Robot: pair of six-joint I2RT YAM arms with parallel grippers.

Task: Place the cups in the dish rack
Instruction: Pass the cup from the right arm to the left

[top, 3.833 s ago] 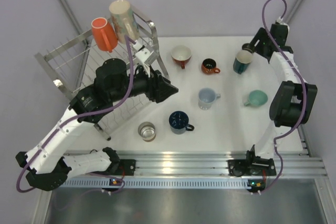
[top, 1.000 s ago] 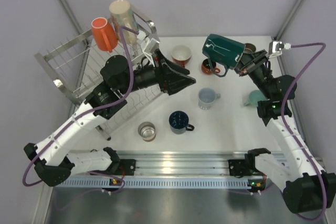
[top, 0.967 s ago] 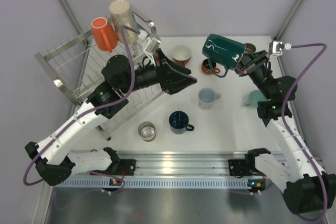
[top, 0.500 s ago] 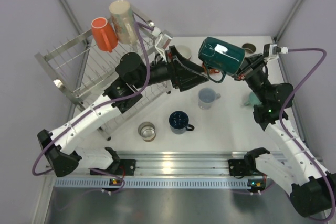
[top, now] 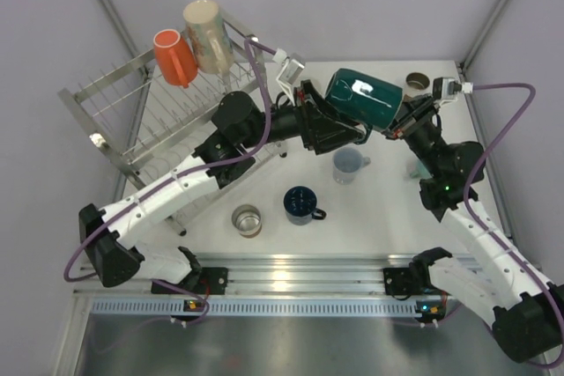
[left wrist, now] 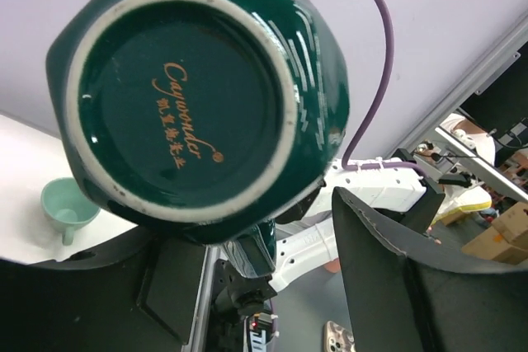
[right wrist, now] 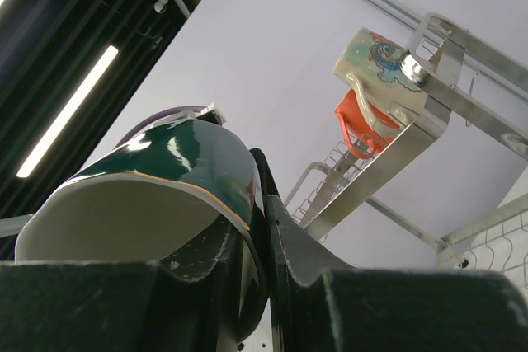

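A dark teal cup [top: 363,99] hangs tilted in the air above the back of the table, and my right gripper [top: 398,123] is shut on its rim. In the right wrist view the rim [right wrist: 210,204] is pinched between the two fingers of that gripper [right wrist: 262,241]. My left gripper [top: 351,130] is open, with its jaws on either side of the cup's handle. The left wrist view looks straight at the cup's base [left wrist: 186,92], while the left gripper [left wrist: 243,237] has its fingers [left wrist: 388,278] spread wide. The dish rack [top: 167,116] stands at the left. An orange cup [top: 174,57] and a tall beige cup [top: 208,37] sit on it.
On the table stand a pale blue cup [top: 348,165], a navy cup [top: 301,204], a clear glass [top: 247,220] and a small brown cup [top: 416,83]. A mint cup [left wrist: 70,208] lies partly behind the right arm. The left arm crosses over the rack's right end.
The left arm has stretched right and up to the teal cup. The right gripper has carried that cup a little left, toward the left gripper.
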